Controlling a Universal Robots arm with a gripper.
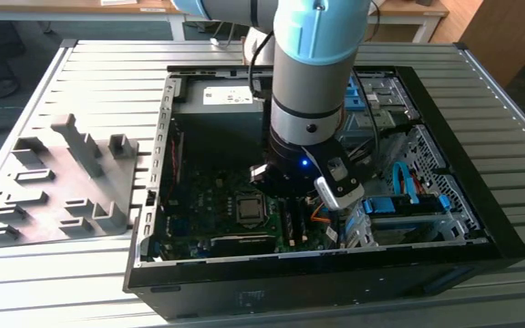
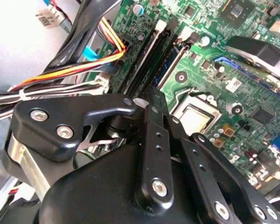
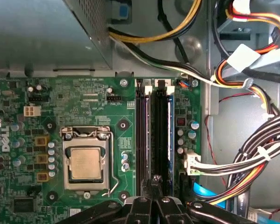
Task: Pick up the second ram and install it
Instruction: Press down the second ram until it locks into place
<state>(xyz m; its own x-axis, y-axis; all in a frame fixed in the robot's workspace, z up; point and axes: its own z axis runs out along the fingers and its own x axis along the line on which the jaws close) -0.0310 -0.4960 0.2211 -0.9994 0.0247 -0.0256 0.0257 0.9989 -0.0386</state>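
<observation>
- Black two-fingered gripper [image 3: 156,183], fingers pressed narrow together, sits low inside the open black computer case [image 1: 481,205].
- Long dark memory slots [image 3: 154,135] lie directly beneath its tips.

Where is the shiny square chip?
In the first wrist view, the processor sits in its socket on the green motherboard, beside the long memory slots.

Lab: robot arm [image 1: 313,75], opened computer [image 1: 426,171]
</observation>
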